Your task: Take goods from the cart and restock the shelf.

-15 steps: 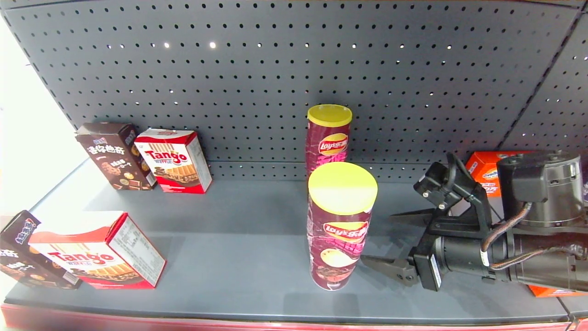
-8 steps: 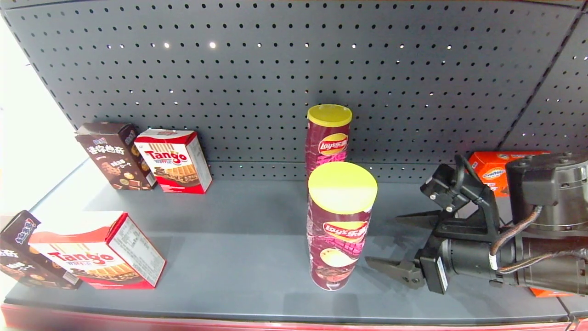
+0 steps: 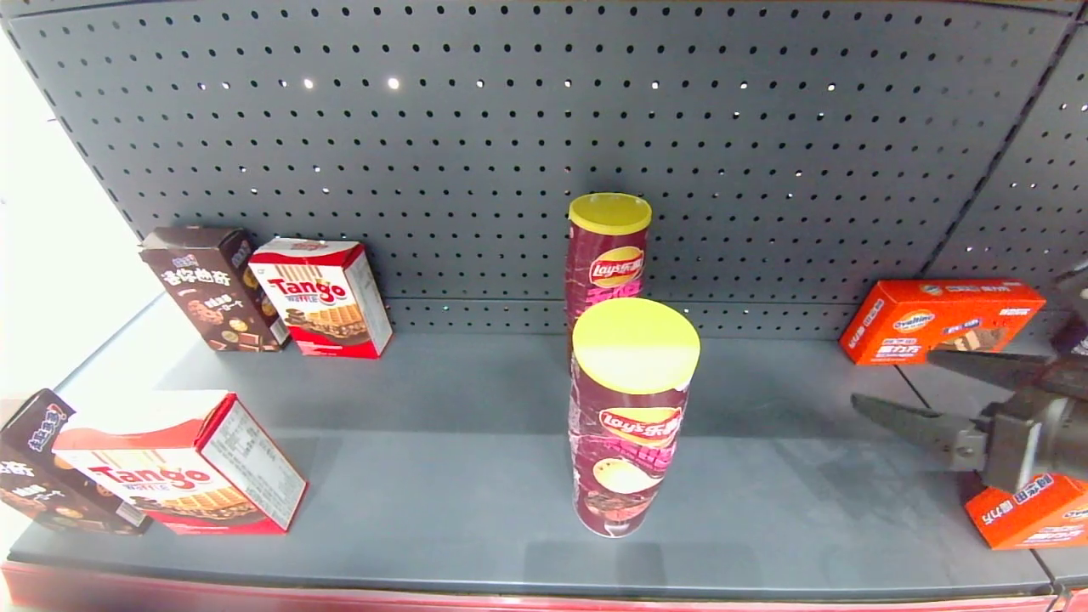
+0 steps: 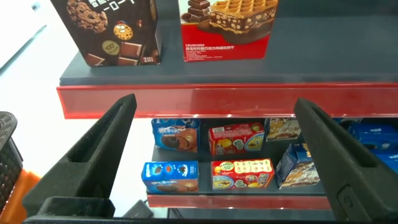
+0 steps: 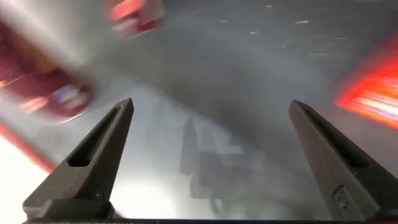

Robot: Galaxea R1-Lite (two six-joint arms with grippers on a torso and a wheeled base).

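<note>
**A shop aisle**

A grey shelf (image 3: 442,459) with a perforated back panel (image 3: 510,127) carries crisp tubes (image 3: 631,425) and wafer boxes (image 3: 321,297) facing outward. A red strip (image 4: 230,99) lines its front edge, and biscuit packs (image 4: 239,138) fill a lower shelf (image 4: 236,199).

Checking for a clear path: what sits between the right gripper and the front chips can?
Nothing; in the head view only bare shelf lies between the right gripper and the front can.

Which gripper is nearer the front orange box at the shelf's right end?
Right. The right gripper hangs open just above the front orange box; the left gripper is off the shelf's left end, below the cookie box.
</note>
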